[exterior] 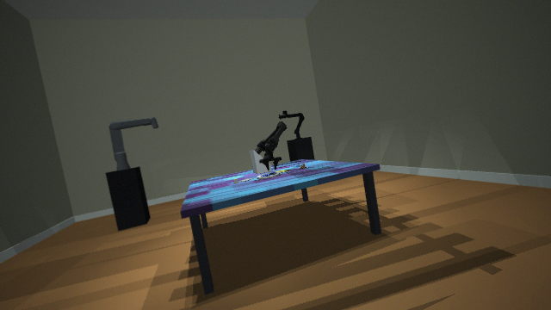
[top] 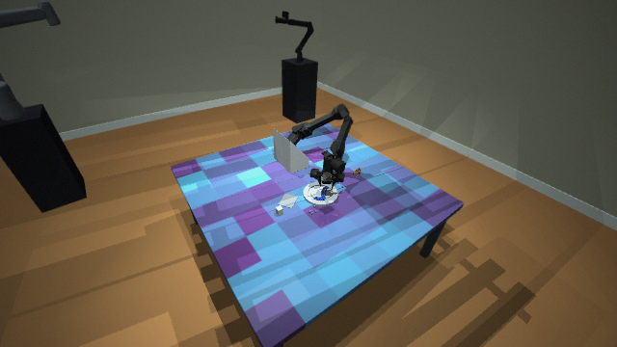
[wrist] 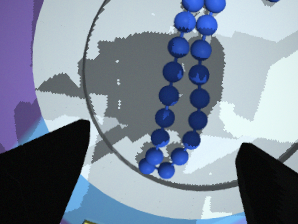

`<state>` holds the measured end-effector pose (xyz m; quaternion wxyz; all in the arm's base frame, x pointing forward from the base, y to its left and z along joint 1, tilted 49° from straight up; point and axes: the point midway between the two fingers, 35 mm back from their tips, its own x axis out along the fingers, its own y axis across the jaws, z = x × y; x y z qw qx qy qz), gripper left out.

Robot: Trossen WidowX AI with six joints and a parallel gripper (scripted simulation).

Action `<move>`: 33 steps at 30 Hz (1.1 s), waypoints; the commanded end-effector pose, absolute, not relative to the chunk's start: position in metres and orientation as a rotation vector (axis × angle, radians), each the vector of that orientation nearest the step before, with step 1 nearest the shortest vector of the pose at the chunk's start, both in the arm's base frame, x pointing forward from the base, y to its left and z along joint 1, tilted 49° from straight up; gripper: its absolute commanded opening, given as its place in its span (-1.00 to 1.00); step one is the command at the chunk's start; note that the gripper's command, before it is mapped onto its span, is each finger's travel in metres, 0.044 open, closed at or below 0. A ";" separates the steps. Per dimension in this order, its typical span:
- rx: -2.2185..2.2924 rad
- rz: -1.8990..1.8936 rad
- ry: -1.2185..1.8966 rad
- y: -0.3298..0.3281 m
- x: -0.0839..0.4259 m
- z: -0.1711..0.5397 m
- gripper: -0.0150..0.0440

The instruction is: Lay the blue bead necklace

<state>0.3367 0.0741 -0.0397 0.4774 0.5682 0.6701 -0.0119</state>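
Observation:
The round white bead board [top: 308, 197] [wrist: 55, 65] lies on the table; its groove [wrist: 200, 188] shows as a thin dark ring in the wrist view. The blue bead necklace [top: 320, 198] [exterior: 269, 175] [wrist: 168, 95] lies on the board. In the wrist view it runs as two close, nearly parallel strands across the inside of the ring, and its rounded near end lies just inside the groove. Its far part is out of that view. My gripper [top: 326, 185] [exterior: 271, 168] [wrist: 166, 141] is open and empty above the board, one finger to each side of the necklace's near end.
A pale upright panel [top: 289, 156] [exterior: 256, 162] stands behind the board. A flat white piece [top: 288, 200] and a small pale cube [top: 279, 210] lie left of the board. An orange object [top: 357, 171] [exterior: 303, 166] lies at its far right. Other arms stand on black pedestals beyond the table.

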 end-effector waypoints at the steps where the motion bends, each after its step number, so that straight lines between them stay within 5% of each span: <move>1: 1.388 -0.028 1.634 0.075 0.338 -0.040 0.56; 25: 1.394 -0.028 1.644 0.098 0.338 -0.059 0.56; 33: 1.388 -0.024 1.638 0.096 0.339 -0.057 -0.15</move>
